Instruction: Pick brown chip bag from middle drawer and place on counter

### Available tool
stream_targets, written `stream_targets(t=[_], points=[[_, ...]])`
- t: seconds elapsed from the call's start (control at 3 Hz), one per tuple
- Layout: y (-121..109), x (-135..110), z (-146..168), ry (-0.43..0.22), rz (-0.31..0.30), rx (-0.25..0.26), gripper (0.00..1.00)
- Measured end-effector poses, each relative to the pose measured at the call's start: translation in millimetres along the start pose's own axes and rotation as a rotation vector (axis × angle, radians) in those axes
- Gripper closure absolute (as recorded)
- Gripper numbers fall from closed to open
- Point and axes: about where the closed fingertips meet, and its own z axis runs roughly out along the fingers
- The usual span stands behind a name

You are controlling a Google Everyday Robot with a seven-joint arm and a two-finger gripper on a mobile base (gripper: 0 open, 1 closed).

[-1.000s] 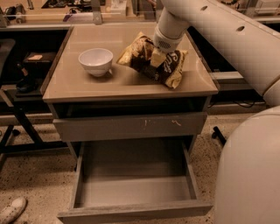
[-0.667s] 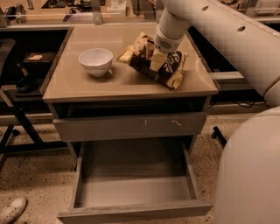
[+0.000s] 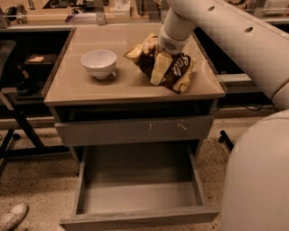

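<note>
The brown chip bag lies crumpled on the right half of the beige counter, its right end resting on the top. My gripper comes down from the upper right and is open at the middle of the bag; one pale finger shows against its front, the other is hidden behind it. The middle drawer stands pulled out below, and its grey floor is bare.
A white bowl stands on the counter's left half, apart from the bag. The scratched drawer front above the open drawer is shut. My white arm and body fill the right side. A cluttered bench runs behind.
My gripper has opened wider, and the bag still lies on the counter. The bowl and the drawer have not moved.
</note>
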Motion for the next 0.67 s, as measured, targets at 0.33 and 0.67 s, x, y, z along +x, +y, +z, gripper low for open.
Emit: stream_targets(t=[0.33, 0.67], points=[[-17, 6, -49, 0.039, 0.029, 0.108, 0.00], [-45, 17, -149, 0.120, 0.103, 0.285, 0.00]])
